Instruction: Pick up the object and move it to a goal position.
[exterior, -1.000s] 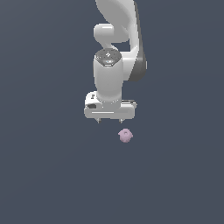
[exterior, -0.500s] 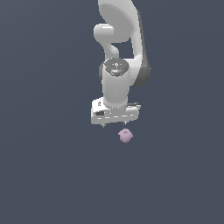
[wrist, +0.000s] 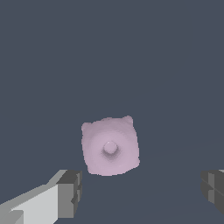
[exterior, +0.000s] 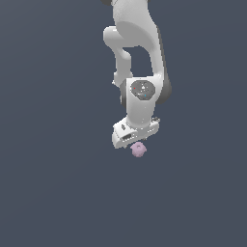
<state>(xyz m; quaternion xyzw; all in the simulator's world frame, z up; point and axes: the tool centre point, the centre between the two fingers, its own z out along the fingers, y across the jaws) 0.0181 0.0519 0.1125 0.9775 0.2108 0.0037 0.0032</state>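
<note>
The object (exterior: 138, 150) is a tiny pale pink-lilac knobbly lump on the dark grey floor. In the exterior view it shows just under the white gripper (exterior: 136, 143), whose hand hides its fingers. In the wrist view the object (wrist: 110, 146) has four blunt corners and a small knob in its middle. The gripper (wrist: 142, 190) is open. One dark fingertip (wrist: 70, 192) and the other (wrist: 213, 189) stand wide apart, with the object a little beyond the line between them. Nothing is held.
The white arm (exterior: 137, 53) comes down from the top of the exterior view. The dark grey floor (exterior: 53, 183) is flat and bears nothing else in view.
The gripper has moved toward the exterior view's right and down, turning as it went, and now stands right over the object. The object has not moved.
</note>
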